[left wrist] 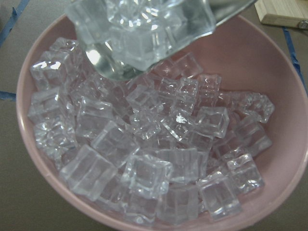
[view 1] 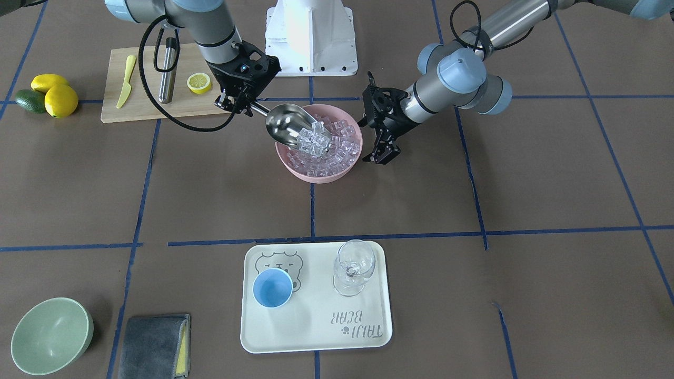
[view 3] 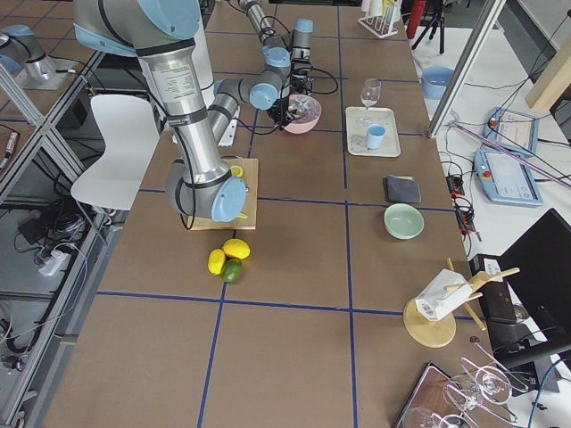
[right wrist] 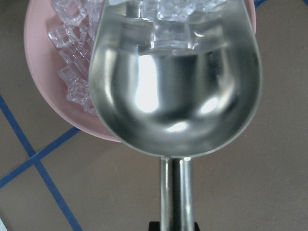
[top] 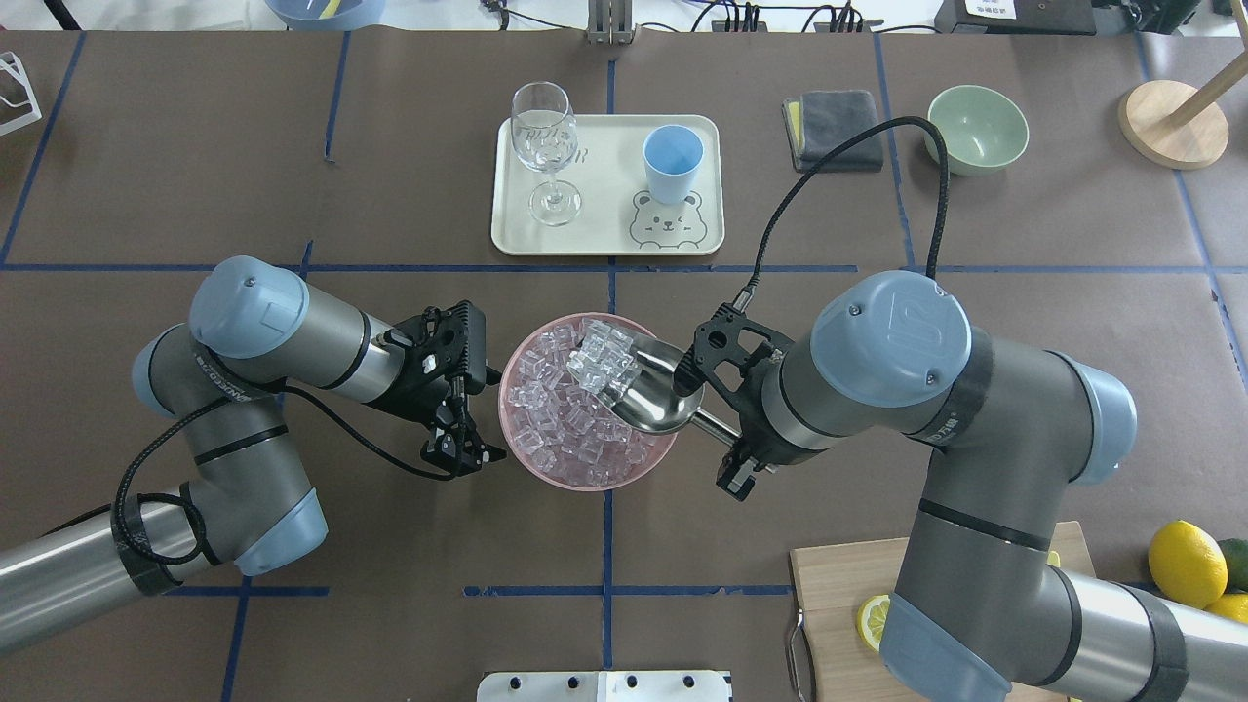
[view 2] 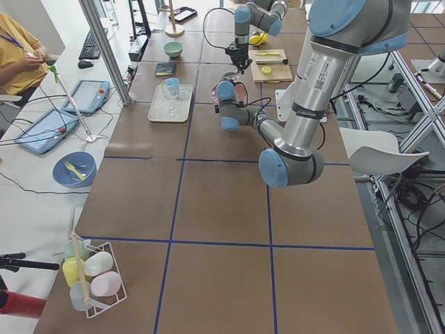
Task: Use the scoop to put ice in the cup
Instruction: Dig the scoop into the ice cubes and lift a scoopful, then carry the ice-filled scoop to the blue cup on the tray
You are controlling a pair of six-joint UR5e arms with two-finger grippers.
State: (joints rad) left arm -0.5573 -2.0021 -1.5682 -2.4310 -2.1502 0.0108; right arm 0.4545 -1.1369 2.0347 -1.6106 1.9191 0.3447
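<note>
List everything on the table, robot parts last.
ice: many, clear, pink bowl and scoop
pink bowl: one, table middle
scoop: one, steel, over pink bowl
cup: one, light blue, on tray
stemmed glass: one, clear, on tray
tray: one, cream
green bowl: one, beside cloth
cloth: one, grey
cutting board: one, wooden, holds yellow knife, steel cylinder, lemon half
lemons: two, yellow, beside green fruit
right gripper: shut on scoop
left gripper: open, beside pink bowl

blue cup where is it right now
In the overhead view the blue cup stands on the right half of the cream tray, beside the stemmed glass, beyond the pink bowl.
</note>
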